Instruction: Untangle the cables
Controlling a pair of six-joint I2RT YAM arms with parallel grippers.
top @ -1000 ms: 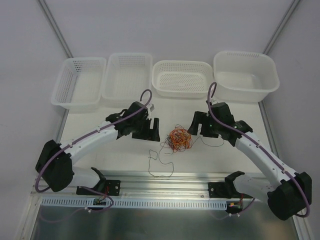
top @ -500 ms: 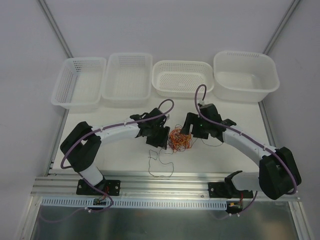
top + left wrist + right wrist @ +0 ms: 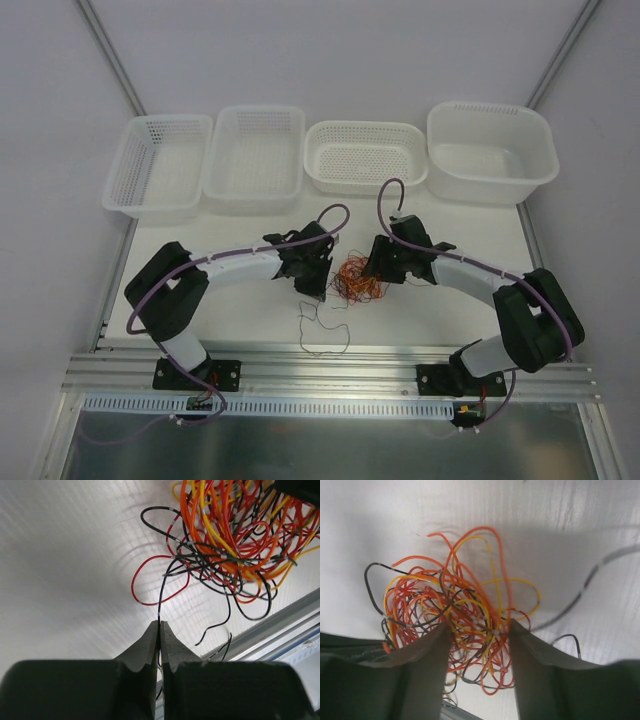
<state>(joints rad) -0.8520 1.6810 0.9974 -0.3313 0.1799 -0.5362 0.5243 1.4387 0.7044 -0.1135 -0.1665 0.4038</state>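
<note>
Since a second ago I've brought both arms in on the cables, which lie bunched on the table. The left gripper is now pinched shut on one dark grey cable, and only its wrist view shows that. The right gripper has its fingers apart, straddling the tangle; the overhead view hides this.

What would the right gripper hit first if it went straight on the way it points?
Most likely the tangled ball of thin orange, yellow, red and dark cables, straddled by the open right gripper.
</note>
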